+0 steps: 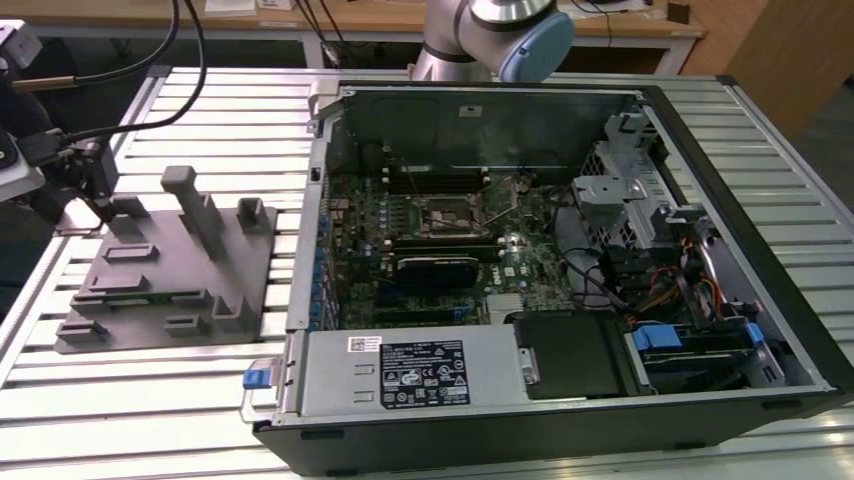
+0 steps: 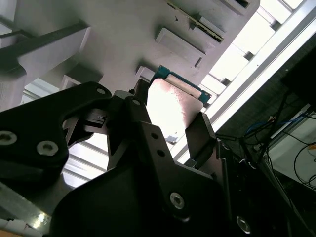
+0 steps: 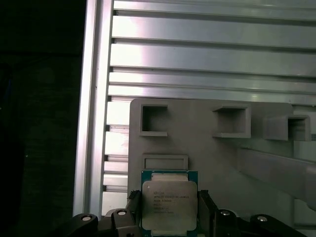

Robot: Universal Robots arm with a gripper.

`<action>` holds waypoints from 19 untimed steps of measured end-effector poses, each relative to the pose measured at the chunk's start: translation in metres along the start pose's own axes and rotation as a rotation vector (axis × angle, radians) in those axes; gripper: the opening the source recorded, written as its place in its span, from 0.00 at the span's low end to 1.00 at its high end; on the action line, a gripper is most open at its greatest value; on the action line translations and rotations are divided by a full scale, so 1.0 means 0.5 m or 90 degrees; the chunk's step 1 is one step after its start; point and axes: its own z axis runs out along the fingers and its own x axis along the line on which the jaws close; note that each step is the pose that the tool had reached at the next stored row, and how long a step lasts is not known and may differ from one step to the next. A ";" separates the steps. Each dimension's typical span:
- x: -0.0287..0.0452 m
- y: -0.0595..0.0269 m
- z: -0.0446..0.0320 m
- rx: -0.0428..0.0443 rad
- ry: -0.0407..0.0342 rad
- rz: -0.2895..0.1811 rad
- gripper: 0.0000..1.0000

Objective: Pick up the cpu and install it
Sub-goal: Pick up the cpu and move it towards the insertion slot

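The cpu [image 3: 169, 205], a small square chip with a silvery top plate and a green rim, sits between my black fingers [image 3: 205, 210] in both wrist views. My gripper [image 3: 169, 219] is shut on the cpu [image 2: 170, 106], one finger on each side edge. It hangs over the corner of the grey tray [image 3: 207, 158], close to a shallow rectangular recess. In the exterior view my gripper [image 1: 96, 200] is at the far left, above the tray's [image 1: 174, 275] back corner. The dark socket frame [image 1: 447, 213] with its thin lever lies inside the open computer case, well to the exterior view's right.
The open computer case [image 1: 561, 280] fills the middle and right of the ribbed metal table [image 1: 134, 400]. Upright posts [image 1: 200, 210] rise from the tray beside my gripper. Black cables [image 1: 174, 70] hang at the back left. The arm's base [image 1: 494, 35] stands behind the case.
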 end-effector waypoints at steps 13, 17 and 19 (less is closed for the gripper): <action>0.000 0.000 -0.005 0.0001 0.0002 0.000 0.55; 0.000 0.000 -0.008 0.0001 0.0001 0.000 0.55; 0.000 0.001 -0.010 0.0001 0.0002 0.000 0.55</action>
